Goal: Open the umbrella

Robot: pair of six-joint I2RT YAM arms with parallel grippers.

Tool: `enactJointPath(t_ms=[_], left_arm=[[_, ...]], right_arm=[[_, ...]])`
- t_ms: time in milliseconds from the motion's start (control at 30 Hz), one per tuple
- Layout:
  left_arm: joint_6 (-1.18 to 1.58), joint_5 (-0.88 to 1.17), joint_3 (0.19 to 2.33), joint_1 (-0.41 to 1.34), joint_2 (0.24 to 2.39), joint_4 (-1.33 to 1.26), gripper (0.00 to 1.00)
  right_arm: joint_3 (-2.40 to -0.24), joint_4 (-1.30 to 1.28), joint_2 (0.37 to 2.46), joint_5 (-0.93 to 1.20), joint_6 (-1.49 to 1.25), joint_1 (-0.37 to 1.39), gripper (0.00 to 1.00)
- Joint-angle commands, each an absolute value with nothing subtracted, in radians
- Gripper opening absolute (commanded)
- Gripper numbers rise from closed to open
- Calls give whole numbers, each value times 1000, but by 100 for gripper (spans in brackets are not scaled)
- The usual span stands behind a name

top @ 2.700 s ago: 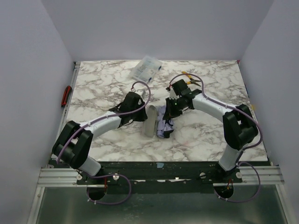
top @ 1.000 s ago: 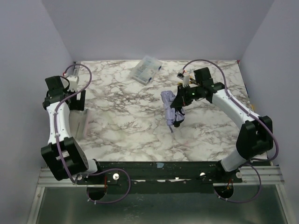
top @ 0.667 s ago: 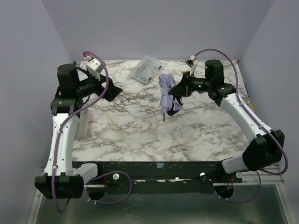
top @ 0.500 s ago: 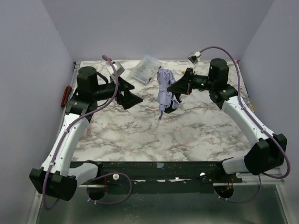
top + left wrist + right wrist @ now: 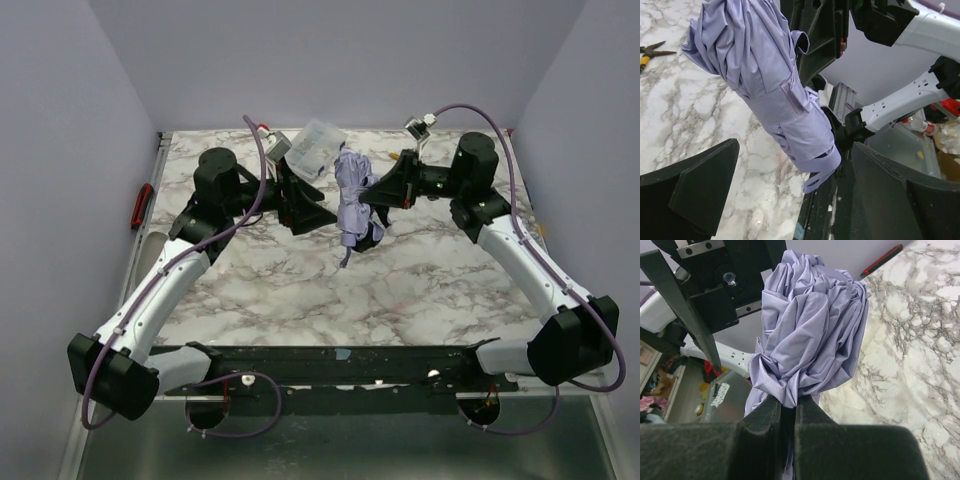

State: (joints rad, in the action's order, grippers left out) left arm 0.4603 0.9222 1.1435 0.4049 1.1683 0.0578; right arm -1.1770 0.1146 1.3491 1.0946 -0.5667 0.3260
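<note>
folded pale lavender fabric umbrella (image 5: 350,195) held above the middle of the marble table (image 5: 250,290) by the clamped right gripper (image 5: 782,412); wide-open, empty left gripper (image 5: 308,205) flanks it, probably next to grip its lower end

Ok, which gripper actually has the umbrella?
The right gripper, pinched shut on the lavender umbrella; the left gripper stands wide open, gripping nothing.

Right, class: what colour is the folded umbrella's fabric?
Pale lavender; the umbrella shows best in the left wrist view.
</note>
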Motion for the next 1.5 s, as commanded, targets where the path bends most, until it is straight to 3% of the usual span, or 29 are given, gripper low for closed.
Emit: enactJointPath(t_ms=[0, 300, 467, 500, 567, 667, 700, 800, 833, 967, 1367, 1467], left_arm=[[568, 854, 1123, 460, 1206, -21, 98], [598, 756, 1149, 507, 1257, 48, 89], [603, 757, 1155, 528, 1280, 51, 88], [612, 770, 1155, 531, 1282, 40, 83], [620, 796, 1153, 533, 1285, 14, 59], [586, 814, 1152, 534, 1280, 18, 36], [565, 813, 1153, 533, 1276, 32, 23], [492, 796, 1155, 533, 1258, 79, 1], [471, 793, 1157, 533, 1253, 92, 0], [421, 812, 1169, 534, 1254, 118, 0], [400, 882, 1214, 564, 1287, 130, 0], [388, 888, 1224, 569, 1297, 148, 0]], right_arm=[[-1159, 246, 1308, 1079, -647, 328, 1], [-1146, 250, 1304, 1010, -638, 356, 1], [-1107, 310, 1292, 1027, -669, 377, 1], [-1103, 313, 1290, 1023, -670, 379, 1], [-1091, 321, 1284, 1009, -671, 379, 2], [-1101, 303, 1282, 1001, -667, 379, 12], [-1112, 280, 1281, 999, -654, 379, 19], [-1149, 194, 1274, 975, -616, 379, 62], [-1161, 158, 1273, 950, -608, 378, 73], [-1181, 125, 1283, 883, -673, 378, 99], [-1222, 54, 1354, 737, -653, 402, 100], [-1211, 89, 1365, 764, -673, 416, 95]])
